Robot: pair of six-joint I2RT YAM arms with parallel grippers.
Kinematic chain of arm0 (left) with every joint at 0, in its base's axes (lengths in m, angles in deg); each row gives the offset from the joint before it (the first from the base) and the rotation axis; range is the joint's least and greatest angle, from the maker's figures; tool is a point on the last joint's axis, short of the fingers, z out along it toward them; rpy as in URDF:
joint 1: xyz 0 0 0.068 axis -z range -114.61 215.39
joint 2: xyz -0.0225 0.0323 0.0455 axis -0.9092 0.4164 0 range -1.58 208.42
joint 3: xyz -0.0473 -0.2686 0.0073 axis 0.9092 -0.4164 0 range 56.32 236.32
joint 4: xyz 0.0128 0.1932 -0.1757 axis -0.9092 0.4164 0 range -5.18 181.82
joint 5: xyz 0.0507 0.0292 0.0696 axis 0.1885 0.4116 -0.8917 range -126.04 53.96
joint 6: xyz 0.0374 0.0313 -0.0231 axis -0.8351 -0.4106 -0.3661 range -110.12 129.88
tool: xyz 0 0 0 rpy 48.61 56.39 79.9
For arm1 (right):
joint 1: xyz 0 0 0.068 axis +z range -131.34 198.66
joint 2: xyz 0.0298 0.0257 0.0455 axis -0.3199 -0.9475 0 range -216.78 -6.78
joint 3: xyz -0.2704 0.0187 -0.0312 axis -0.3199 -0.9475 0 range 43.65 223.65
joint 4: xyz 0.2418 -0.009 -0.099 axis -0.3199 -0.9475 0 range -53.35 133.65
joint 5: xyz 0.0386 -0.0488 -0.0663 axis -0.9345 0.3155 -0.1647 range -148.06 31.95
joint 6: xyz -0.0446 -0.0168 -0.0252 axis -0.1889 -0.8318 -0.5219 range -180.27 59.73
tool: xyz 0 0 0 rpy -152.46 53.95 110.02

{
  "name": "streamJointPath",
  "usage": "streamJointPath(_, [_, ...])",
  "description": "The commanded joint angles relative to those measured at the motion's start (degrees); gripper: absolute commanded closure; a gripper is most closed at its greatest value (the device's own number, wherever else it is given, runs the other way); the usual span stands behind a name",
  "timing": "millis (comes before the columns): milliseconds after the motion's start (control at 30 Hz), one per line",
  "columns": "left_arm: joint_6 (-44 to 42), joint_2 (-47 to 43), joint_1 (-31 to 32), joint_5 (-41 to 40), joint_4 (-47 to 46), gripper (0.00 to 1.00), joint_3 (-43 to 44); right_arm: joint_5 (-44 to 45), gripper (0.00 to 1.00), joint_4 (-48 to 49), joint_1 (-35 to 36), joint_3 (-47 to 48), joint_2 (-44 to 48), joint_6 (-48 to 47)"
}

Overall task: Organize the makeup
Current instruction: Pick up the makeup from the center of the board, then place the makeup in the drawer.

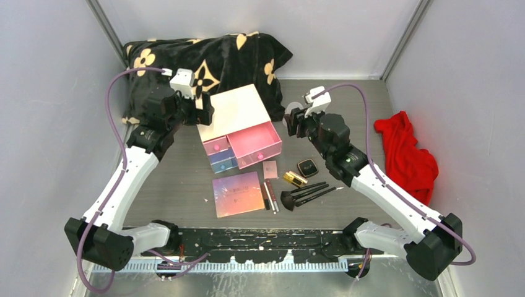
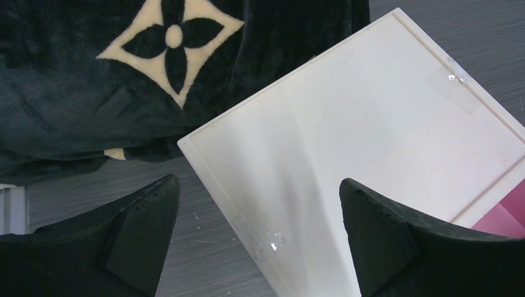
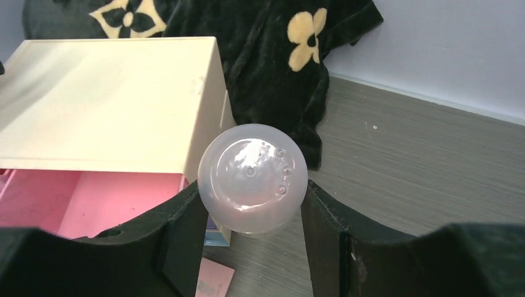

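Your right gripper (image 3: pixel 252 207) is pinching a frosted clear ball (image 3: pixel 252 178), a finger pressed to each side, and it hangs just past the right corner of the cream box (image 3: pixel 111 105), above the table. Your left gripper (image 2: pixel 260 238) is spread wide, nothing between its fingers (image 2: pixel 145 229), hovering over the far-left corner of the box lid, with the black flower-print blanket (image 2: pixel 93 93) bunched right behind. From the top camera, the rest of the makeup lies on the table in front of the box: the iridescent palette (image 1: pixel 238 193) flat on the left, the thin sticks (image 1: pixel 267 195) just beside its right edge, the tiny pink compact (image 1: pixel 270 169) above them, then the gold tube (image 1: pixel 295 179), the black compact (image 1: pixel 308 167) and the black-handled brushes (image 1: pixel 306 194) fanned out under your right arm. The red cloth (image 1: pixel 408 154) sits well apart on the right
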Motion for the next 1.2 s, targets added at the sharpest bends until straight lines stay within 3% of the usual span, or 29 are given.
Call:
streamJointPath(0, [-0.8, -2.1, -0.3, -0.8, -2.0, 0.0, -0.4, -5.8, 0.99, -1.6, 0.0, 4.8, -0.9, -1.4])
streamJointPath(267, [-0.6, -1.8, -0.3, -0.6, -2.2, 0.0, -0.6, -12.7, 0.99, -3.3, 0.2, 5.4, 1.2, -0.7])
streamJointPath(700, [0.5, -1.0, -0.3, 0.4, -3.0, 0.0, -0.9, -12.0, 0.99, -5.5, 0.2, 8.2, 4.6, -2.8])
streamJointPath(1167, [0.3, -0.1, -0.3, 0.2, -3.0, 0.0, -0.7, -29.6, 0.99, -9.4, 0.2, 12.1, 0.7, -0.3])
